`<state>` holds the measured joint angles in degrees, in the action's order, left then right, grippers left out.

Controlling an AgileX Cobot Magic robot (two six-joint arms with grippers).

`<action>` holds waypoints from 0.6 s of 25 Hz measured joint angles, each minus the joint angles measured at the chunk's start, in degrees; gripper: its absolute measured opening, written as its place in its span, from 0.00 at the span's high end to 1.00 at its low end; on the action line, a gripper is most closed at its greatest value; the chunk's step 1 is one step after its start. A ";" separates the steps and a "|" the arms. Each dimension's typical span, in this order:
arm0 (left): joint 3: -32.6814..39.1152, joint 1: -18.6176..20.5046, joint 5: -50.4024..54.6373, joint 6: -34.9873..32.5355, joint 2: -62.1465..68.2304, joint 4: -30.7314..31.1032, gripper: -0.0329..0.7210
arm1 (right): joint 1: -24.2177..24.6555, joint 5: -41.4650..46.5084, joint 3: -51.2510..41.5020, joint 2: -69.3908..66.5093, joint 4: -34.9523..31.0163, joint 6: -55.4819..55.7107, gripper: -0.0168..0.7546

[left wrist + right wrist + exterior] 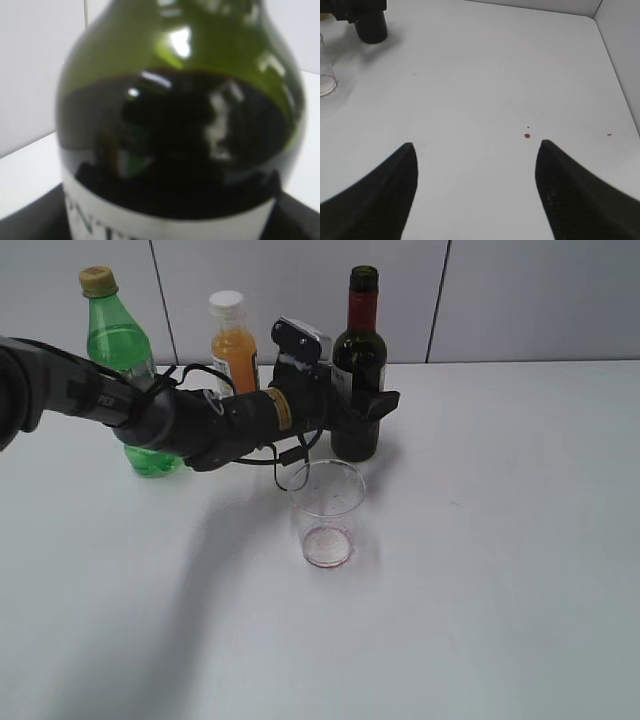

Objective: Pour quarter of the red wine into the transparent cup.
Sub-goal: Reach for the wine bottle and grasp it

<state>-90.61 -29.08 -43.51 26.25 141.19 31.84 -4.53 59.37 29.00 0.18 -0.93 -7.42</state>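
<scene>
The red wine bottle (358, 360) is dark glass with a red foil neck and stands upright at the back middle of the white table. It fills the left wrist view (180, 125), where its dark wine level and white label show. My left gripper (372, 402) reaches in from the left, and its open fingers are around the bottle's body, just starting to close. The transparent cup (326, 512) stands just in front of the bottle, with a reddish stain at its base. It also shows at the left edge of the right wrist view (325, 75). My right gripper (477, 150) is open and empty over bare table.
A green plastic bottle (125, 350) and an orange juice bottle (232, 345) stand at the back left, behind my left arm. A small red drop (527, 135) lies on the table near the right gripper. A grey wall runs along the table's far edge.
</scene>
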 joint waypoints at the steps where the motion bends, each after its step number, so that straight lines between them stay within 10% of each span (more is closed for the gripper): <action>1: -0.04 -0.11 0.07 0.00 0.00 0.00 0.18 | 0.00 0.00 0.00 0.00 0.00 0.00 0.22; 15: -0.04 -0.24 0.48 -0.04 -0.10 0.05 0.22 | 0.00 0.00 0.00 0.00 0.00 0.06 0.22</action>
<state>-90.65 -29.32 -43.04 26.20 141.08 31.89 -4.53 59.37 29.00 0.18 -0.93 -7.36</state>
